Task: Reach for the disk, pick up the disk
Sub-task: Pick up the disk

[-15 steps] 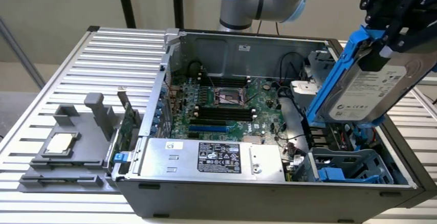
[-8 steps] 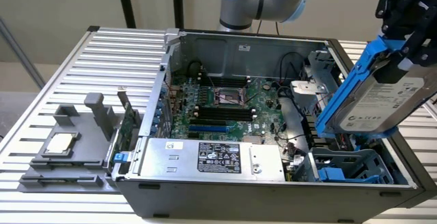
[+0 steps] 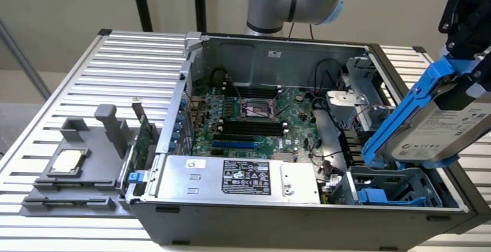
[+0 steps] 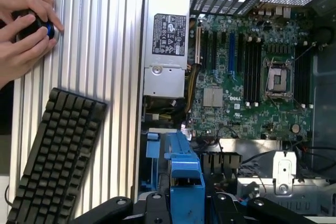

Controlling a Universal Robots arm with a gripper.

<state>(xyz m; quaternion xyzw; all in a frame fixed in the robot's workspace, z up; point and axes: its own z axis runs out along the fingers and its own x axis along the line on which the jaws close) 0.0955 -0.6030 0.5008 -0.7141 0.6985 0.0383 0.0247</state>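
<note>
Hand [image 4: 186, 203] mostly cropped, grasping disk [image 3: 443, 126], lifted tilted above open computer case [image 3: 261, 229]; disk label partly cut off; ribbed metal counter [image 3: 123, 62]; keyboard [image 4: 52, 156]; person's hands [image 4: 23, 24] at edge

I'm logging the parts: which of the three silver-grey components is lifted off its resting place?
The disk with blue rails, held tilted above the case's drive bay. The small chip rests in its grey tray; the black-labelled box stays mounted inside the case.

One disk [image 3: 441, 126] in the one claw [image 3: 468, 85]; below the claw, one open computer case [image 3: 307, 217], one keyboard [image 4: 55, 156] and two hands [image 4: 23, 30].
</note>
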